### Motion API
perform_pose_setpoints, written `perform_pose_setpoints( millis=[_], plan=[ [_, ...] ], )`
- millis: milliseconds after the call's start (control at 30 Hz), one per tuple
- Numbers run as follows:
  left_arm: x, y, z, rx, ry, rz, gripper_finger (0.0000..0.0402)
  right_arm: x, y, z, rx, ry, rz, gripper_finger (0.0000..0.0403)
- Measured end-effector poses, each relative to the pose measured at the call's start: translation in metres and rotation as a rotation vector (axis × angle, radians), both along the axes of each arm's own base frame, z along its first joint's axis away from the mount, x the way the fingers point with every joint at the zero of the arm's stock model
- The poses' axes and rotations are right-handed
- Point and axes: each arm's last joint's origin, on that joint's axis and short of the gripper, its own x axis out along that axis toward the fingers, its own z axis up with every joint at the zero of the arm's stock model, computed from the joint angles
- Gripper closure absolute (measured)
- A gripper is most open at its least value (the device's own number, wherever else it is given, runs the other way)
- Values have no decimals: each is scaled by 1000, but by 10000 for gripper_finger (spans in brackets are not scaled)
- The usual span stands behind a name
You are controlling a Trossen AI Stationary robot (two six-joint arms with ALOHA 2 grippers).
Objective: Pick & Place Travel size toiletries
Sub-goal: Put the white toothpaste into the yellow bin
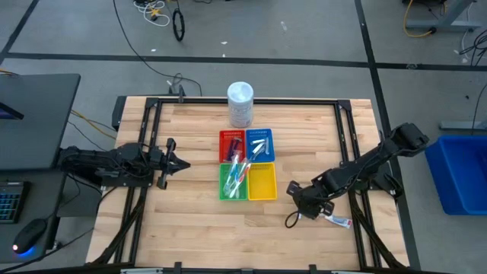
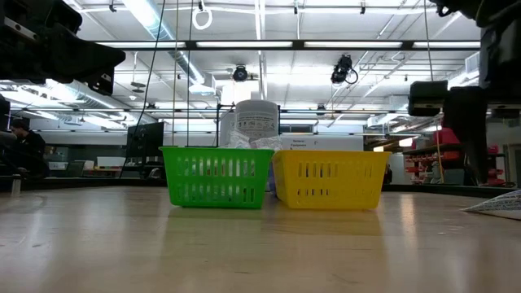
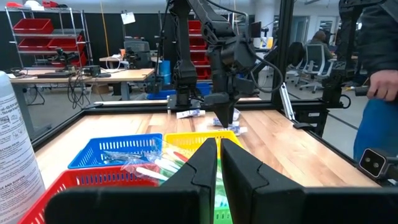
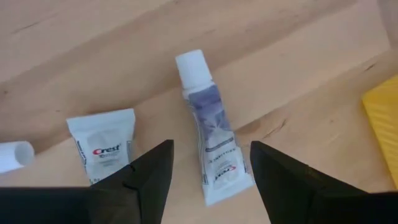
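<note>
While two small white squeeze tubes lie flat on the bare wood toward the table's right side, the right gripper [image 4: 211,177] hangs just above them with its fingers partly open and nothing between them. One tube [image 4: 214,134] sits in the gap between the fingers, its white cap pointing away from the wrist; the second tube [image 4: 102,149], marked Crest, lies just beside it, apart from it. A white cap end of a third item [image 4: 13,155] shows at the edge of the right wrist view. From above, another tube [image 1: 338,221] lies on the wood just right of that gripper.

Left of these, at mid-table, four square trays stand touching in a block: red tray [image 1: 224,137] and blue tray [image 1: 268,135] on the far side, green tray [image 1: 223,190] and yellow tray [image 1: 262,186] on the near side. Thin sticks and sachets lie in the red, blue and green ones. A tall white tub [image 1: 240,103] stands just beyond them.

The left gripper [image 1: 169,162] waits well left of the trays, fingers nearly together, holding nothing.
</note>
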Motion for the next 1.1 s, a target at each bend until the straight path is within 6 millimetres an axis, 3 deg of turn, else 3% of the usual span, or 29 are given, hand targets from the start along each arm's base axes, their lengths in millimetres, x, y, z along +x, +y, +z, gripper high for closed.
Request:
perform_pose_setpoints(
  millis=[433, 1100],
  plan=[
    [0, 0, 0, 0, 0, 0, 374, 3, 12, -23, -44, 56, 95, 180],
    [0, 0, 0, 0, 0, 0, 374, 1, 12, -25, -47, 84, 101, 290]
  ],
)
